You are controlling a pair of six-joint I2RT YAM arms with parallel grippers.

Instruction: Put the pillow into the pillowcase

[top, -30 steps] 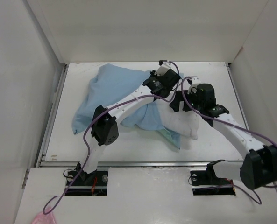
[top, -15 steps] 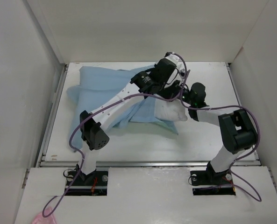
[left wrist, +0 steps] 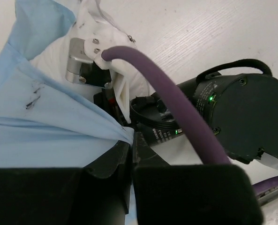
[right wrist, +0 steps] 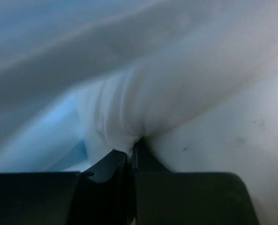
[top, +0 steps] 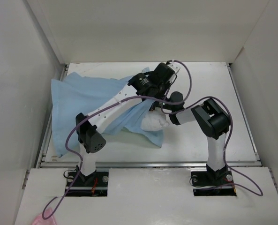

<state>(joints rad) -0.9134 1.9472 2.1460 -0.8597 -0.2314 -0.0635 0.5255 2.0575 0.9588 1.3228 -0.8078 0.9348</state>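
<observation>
On table [top: 195,140] centre | left hand [left wrist: 131,140] pinching pillowcase [left wrist: 49,122] | right hand [right wrist: 131,153] pinching pillow [right wrist: 176,93]

pillowcase [left wrist: 49,126]: thin matt blue cloth, creased at the jaws. pillow [right wrist: 143,98]: white matt cloth, bunched between jaws. cable [left wrist: 176,110]: glossy purple plastic. table [left wrist: 190,33]: white, faint grain.

Plain light blue pillowcase [top: 82,98], plain white pillow [top: 154,123] — purple cable [left wrist: 176,110], white table [top: 199,138]

The left fingers [left wrist: 108,164] and right fingers [right wrist: 103,167] are pinched closed.
</observation>
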